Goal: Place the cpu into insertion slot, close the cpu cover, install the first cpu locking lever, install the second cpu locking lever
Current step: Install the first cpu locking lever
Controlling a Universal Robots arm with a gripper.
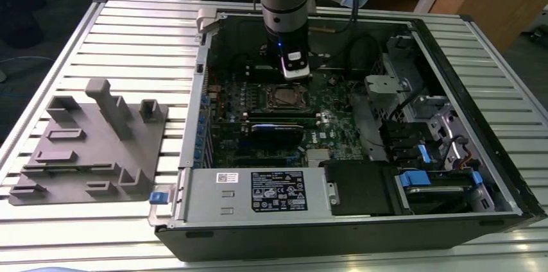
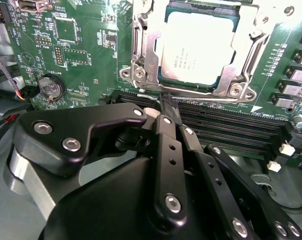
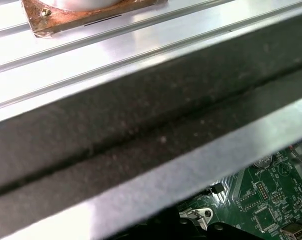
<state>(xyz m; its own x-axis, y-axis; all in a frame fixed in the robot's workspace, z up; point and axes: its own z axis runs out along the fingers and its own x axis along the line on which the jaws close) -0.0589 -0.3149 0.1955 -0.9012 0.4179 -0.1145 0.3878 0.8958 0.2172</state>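
Note:
The cpu (image 2: 198,45), a silver-grey square chip, lies flat in the insertion slot (image 1: 287,97) on the green board inside the open computer case. The cpu cover (image 2: 144,50), a silver metal frame, lies down around the chip's edges. A thin metal lever rod (image 2: 206,96) runs along the socket side nearest my fingertips. My gripper (image 2: 164,104) hangs just beside that side of the socket, over the first memory slot. Its black fingers (image 2: 167,150) are shut together with nothing visibly between them. In the exterior view the gripper (image 1: 296,72) sits just behind the socket.
Long black memory slots (image 2: 231,125) and a coin battery (image 2: 50,86) flank the gripper. The case's dark rim (image 3: 140,125) crosses the first wrist view. A grey fixture block (image 1: 90,144) lies on the slatted table at the exterior view's left. The power supply (image 1: 256,192) and drive bays (image 1: 428,156) occupy the case's near side and the exterior view's right.

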